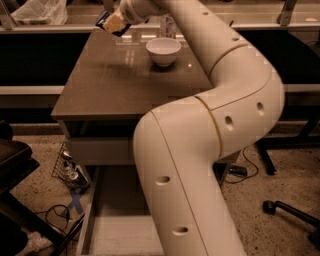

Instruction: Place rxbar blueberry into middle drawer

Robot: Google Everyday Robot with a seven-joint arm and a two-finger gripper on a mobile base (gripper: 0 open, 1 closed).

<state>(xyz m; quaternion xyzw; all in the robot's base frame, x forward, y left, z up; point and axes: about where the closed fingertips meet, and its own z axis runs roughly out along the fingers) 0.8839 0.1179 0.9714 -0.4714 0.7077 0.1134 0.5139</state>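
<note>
My gripper (111, 21) is up at the far left corner of the brown table (110, 85), well above its surface. It is shut on the rxbar blueberry (102, 19), a small dark blue wrapper that sticks out to the left of the fingers. The middle drawer (118, 200) stands pulled open near the floor under the table's front edge, with pale side walls and a flat grey-beige floor. My arm crosses in front of its right part and hides it. Nothing shows lying in the visible part.
A white bowl (163, 50) stands on the far middle of the table, right of the gripper. A wire basket with cans (70, 167) and cables lie on the floor left of the drawer. A black chair base (290, 210) is at the right. A plastic bag (40, 11) lies behind the table.
</note>
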